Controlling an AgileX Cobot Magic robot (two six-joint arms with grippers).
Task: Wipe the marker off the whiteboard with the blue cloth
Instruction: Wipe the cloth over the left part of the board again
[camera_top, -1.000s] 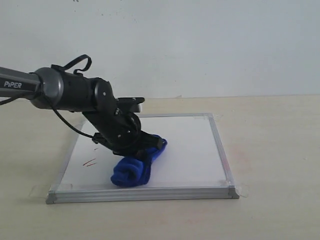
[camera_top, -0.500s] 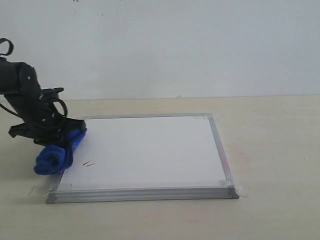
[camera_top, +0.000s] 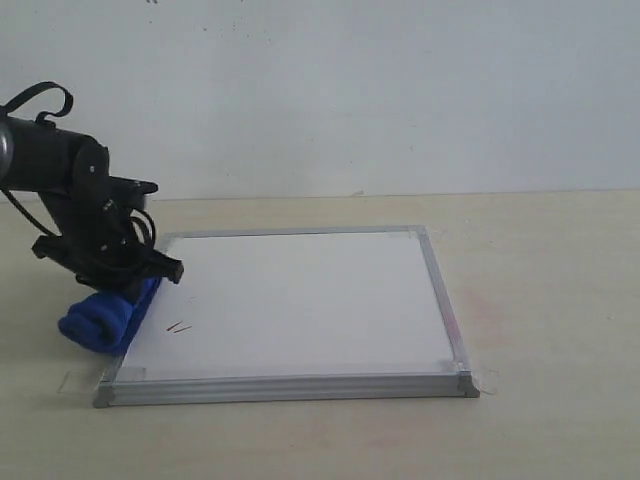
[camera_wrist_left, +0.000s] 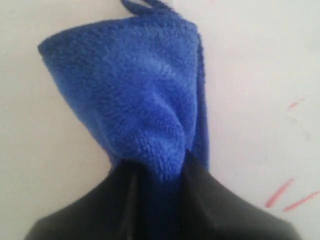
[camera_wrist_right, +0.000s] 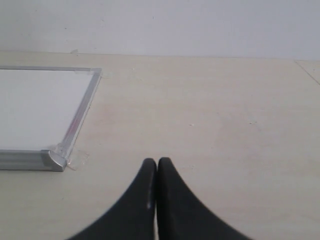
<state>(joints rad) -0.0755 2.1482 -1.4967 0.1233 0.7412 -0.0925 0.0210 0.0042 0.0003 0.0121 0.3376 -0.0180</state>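
Observation:
The whiteboard (camera_top: 300, 300) lies flat on the table, silver-framed, nearly all white. Two short red marker strokes (camera_top: 178, 327) show near its front left corner; they appear again in the left wrist view as red marker strokes (camera_wrist_left: 290, 195). My left gripper (camera_top: 125, 285) is shut on the blue cloth (camera_top: 100, 318), which hangs over the board's left edge, partly on the table. In the left wrist view the blue cloth (camera_wrist_left: 135, 95) is pinched between the black fingers (camera_wrist_left: 220, 205). My right gripper (camera_wrist_right: 157, 165) is shut with nothing in it, above bare table beside the whiteboard's corner (camera_wrist_right: 55, 160).
Clear tape tabs (camera_top: 487, 380) stick out at the board's corners. A pale wall (camera_top: 350, 90) rises behind the wooden table (camera_top: 540, 290). The right arm is out of the exterior view.
The left gripper swept the cloth leftward from the board's middle off its left edge, then edged slightly back right. Two short red strokes are still on the board.

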